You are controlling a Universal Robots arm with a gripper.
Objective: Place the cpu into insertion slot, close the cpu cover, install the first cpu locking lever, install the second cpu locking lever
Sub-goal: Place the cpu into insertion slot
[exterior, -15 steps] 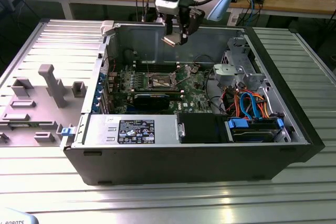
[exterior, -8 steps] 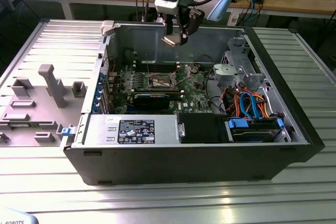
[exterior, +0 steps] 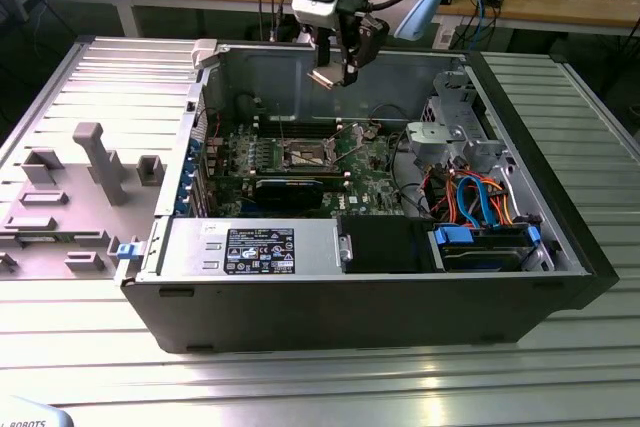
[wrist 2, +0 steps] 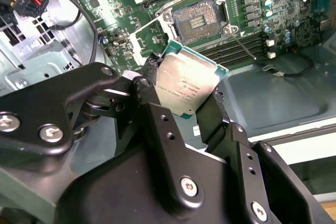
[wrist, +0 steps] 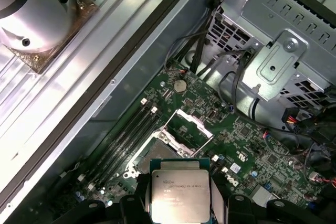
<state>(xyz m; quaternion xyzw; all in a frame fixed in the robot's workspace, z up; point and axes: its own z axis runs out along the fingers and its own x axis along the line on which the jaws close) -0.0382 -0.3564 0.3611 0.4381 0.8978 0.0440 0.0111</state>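
Chip in the pincer: the gripper (wrist 2: 186, 85) has its black fingers (wrist 2: 210, 116) pinching the cpu (wrist 2: 188, 80) by two opposite edges, dull silver lid facing the camera and a green rim showing at one corner. In the first wrist view the same cpu (wrist: 180, 192) sits square between the finger blocks, clear of everything below it. Beyond it lies the insertion slot (wrist 2: 197, 20), dark centre bare, nothing seated in it. Just beside that, the cpu cover (wrist: 195, 123) stands swung up on its hinge, its big window open to the board. A thin metal lever (wrist 2: 241, 41) juts out at an angle across the memory slots (wrist 2: 239, 51), so it looks unlatched; the other lever I can't make out for sure. Pulling back to the exterior view, the gripper (exterior: 340, 72) hangs high near the back wall of the open computer case (exterior: 350, 307), cpu (exterior: 328, 78) tilted in its grip, well above the insertion slot (exterior: 305, 157). My read: we're in step one, chip in the air, and seating, cover and both levers are all left to do.
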